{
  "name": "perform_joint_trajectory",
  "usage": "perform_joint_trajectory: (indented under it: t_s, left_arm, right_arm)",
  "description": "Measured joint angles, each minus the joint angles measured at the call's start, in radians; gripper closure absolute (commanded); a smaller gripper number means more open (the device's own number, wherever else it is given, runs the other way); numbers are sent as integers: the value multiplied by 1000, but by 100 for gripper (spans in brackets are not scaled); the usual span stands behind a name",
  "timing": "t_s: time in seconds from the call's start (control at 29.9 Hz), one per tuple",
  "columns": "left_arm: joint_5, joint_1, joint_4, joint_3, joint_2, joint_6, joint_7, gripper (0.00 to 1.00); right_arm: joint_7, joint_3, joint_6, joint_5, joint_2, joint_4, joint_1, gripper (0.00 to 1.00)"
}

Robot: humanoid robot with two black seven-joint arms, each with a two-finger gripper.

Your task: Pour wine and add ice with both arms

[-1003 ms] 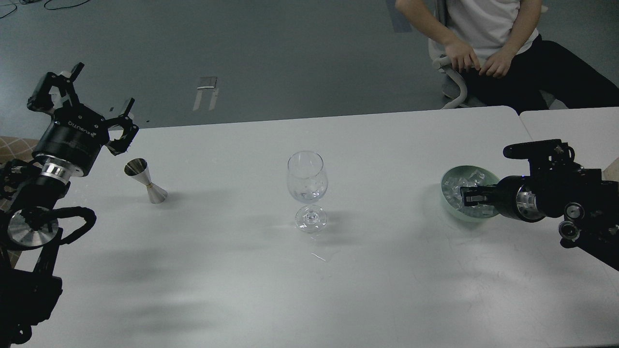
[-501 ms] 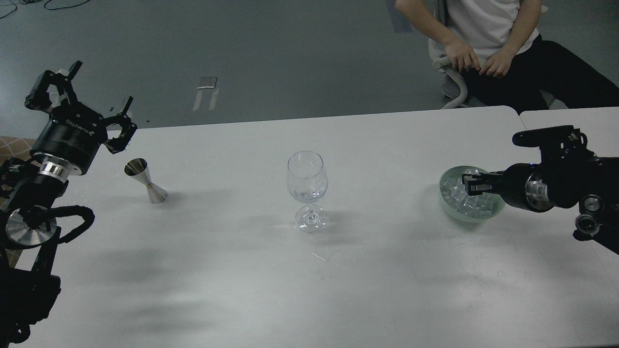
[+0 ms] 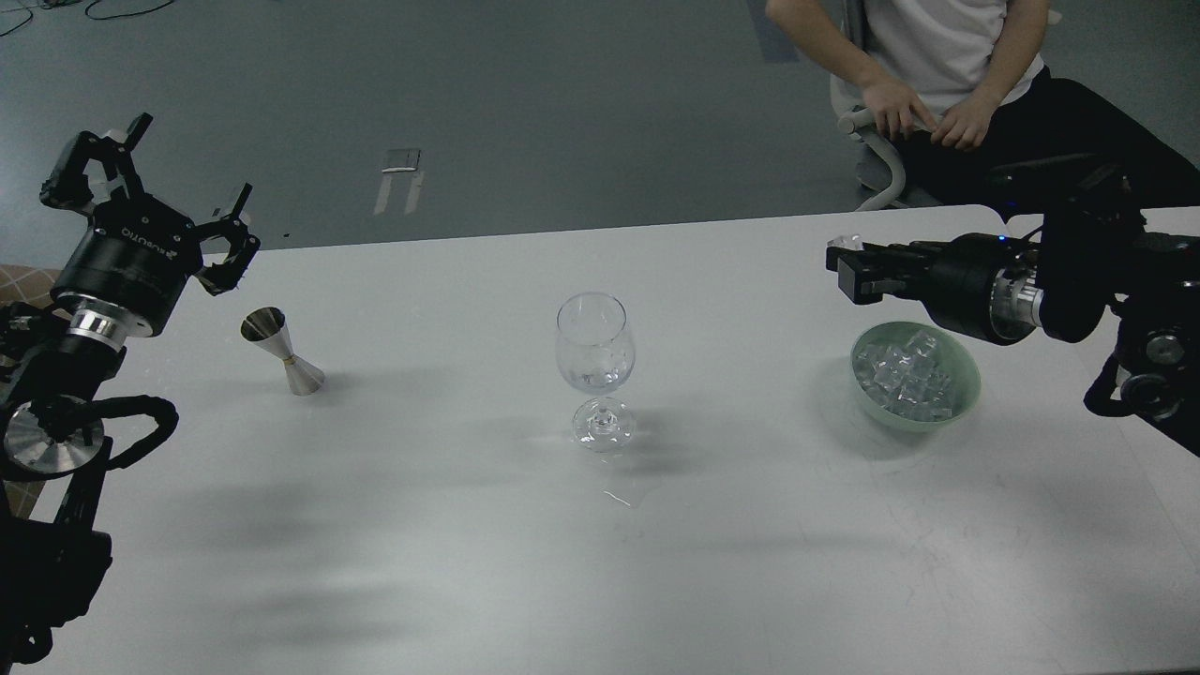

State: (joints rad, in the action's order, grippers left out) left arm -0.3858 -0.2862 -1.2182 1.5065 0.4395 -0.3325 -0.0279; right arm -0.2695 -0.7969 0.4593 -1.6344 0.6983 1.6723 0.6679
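A clear stemmed wine glass point(image 3: 596, 349) stands upright at the table's middle, with a little clear wine point(image 3: 594, 378) in the bottom of its bowl. A pale green bowl point(image 3: 969, 379) at the right holds several ice cubes point(image 3: 902, 375). My right gripper point(image 3: 848, 267) hangs above and left of the bowl, its fingers closed around a small glassy ice cube point(image 3: 849, 242). A steel jigger point(image 3: 282, 352) stands at the left. My left gripper point(image 3: 155, 192) is open and empty, raised behind and left of the jigger.
A person point(image 3: 947, 66) sits on a chair just behind the table's far right edge. A small wet streak point(image 3: 619, 497) lies on the white table point(image 3: 450, 525) in front of the glass. A second table adjoins at the far right.
My right gripper has risen out of the bowl and moved left and back, with an ice cube at its tips. My left gripper has drifted slightly left and stays open.
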Motion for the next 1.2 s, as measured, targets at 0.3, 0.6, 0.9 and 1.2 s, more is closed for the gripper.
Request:
perform_joint_trajectory:
  t_s: [0.3,0.6,0.9,1.2]
  left_arm:
    - [-1,-2,3,0,8,-3,0,3]
    - [0,-3,4,11,12,1,1,3]
    - [0,-1,4,30,17,0,1,3]
    - [-1,4,4,31,23,-2,0,3]
  right_arm:
    - [-14,35,20,-4,-287,-30,123,84]
    - [-24,116,27,-6,-414,-74,184,84]
    - [-24,153,27,-17,-486,-121,202,84]
    - [-25,154,27,-11,-467,-122,207,82]
